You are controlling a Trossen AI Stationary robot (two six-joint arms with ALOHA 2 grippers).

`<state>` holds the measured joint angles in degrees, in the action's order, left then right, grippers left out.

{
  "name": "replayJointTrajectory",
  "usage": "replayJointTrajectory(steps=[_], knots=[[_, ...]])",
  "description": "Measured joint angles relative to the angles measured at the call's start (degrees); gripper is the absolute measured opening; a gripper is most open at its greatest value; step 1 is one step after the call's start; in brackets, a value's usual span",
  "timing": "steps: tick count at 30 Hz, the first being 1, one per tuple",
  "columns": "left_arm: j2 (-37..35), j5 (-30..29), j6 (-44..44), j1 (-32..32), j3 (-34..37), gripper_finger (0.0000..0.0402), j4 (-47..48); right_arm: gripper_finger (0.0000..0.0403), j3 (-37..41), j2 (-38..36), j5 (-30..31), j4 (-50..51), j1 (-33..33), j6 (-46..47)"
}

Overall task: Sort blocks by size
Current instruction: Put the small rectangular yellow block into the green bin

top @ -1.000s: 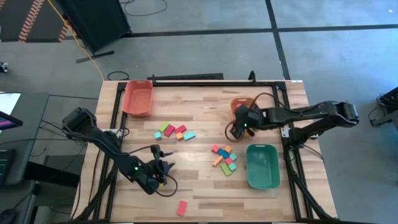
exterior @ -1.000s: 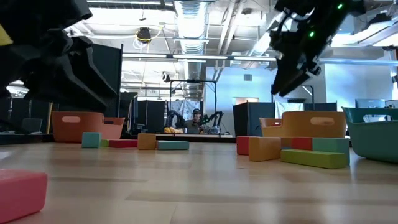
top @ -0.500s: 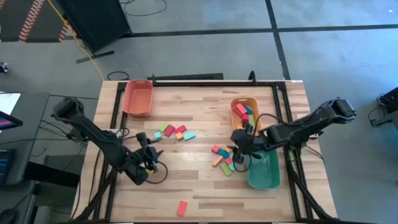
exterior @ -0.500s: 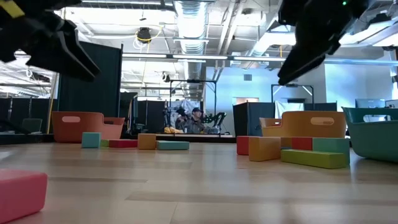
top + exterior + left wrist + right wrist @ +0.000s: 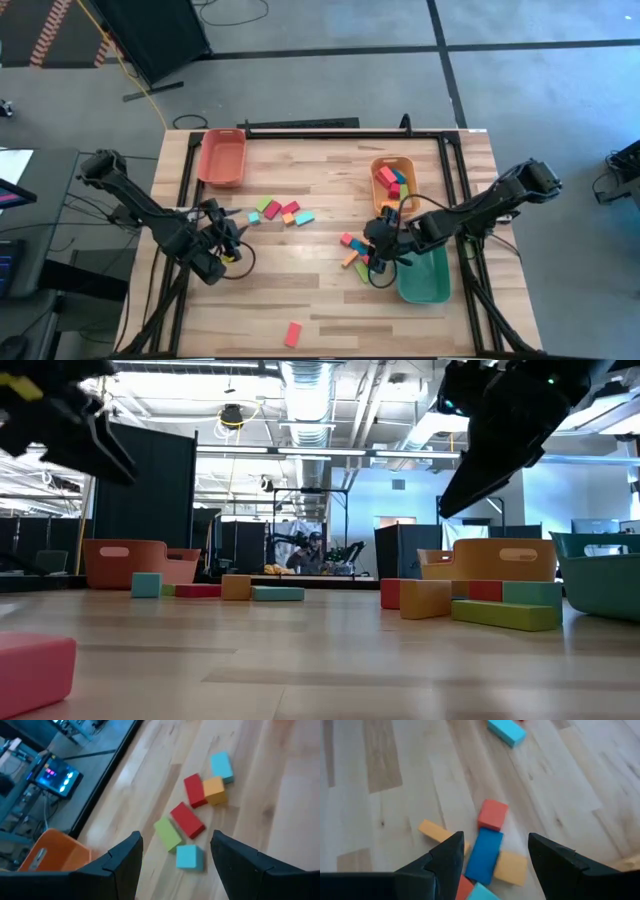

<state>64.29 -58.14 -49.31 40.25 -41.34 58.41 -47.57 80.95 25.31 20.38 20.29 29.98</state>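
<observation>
Blocks in two loose clusters on wooden bench (image 5: 320,180): left cluster (image 5: 281,212) near middle, right cluster (image 5: 360,254) just left of green tray (image 5: 425,285). More blocks (image 5: 391,179) inside orange tray (image 5: 378,164) at far right. One pink block (image 5: 292,333) alone at near edge. Left claw (image 5: 226,238) open, empty, left of left cluster. Right claw (image 5: 375,262) open, empty, over right cluster. Red-orange tray (image 5: 222,157) at far left.
</observation>
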Motion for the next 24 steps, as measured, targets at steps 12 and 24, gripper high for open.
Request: replayJointTrajectory(steps=[12,24], knots=[[-5.11,1.04,-5.81,-1.09,12.04,0.0224,-10.54,0.0249,-0.02,1.81,-3.22,-2.95,-0.07,0.0],[-13.92,6.26,10.97,-1.7,18.65,0.0224,-33.5,0.0249,-0.02,1.79,-6.13,-2.88,-0.09,-0.41]])
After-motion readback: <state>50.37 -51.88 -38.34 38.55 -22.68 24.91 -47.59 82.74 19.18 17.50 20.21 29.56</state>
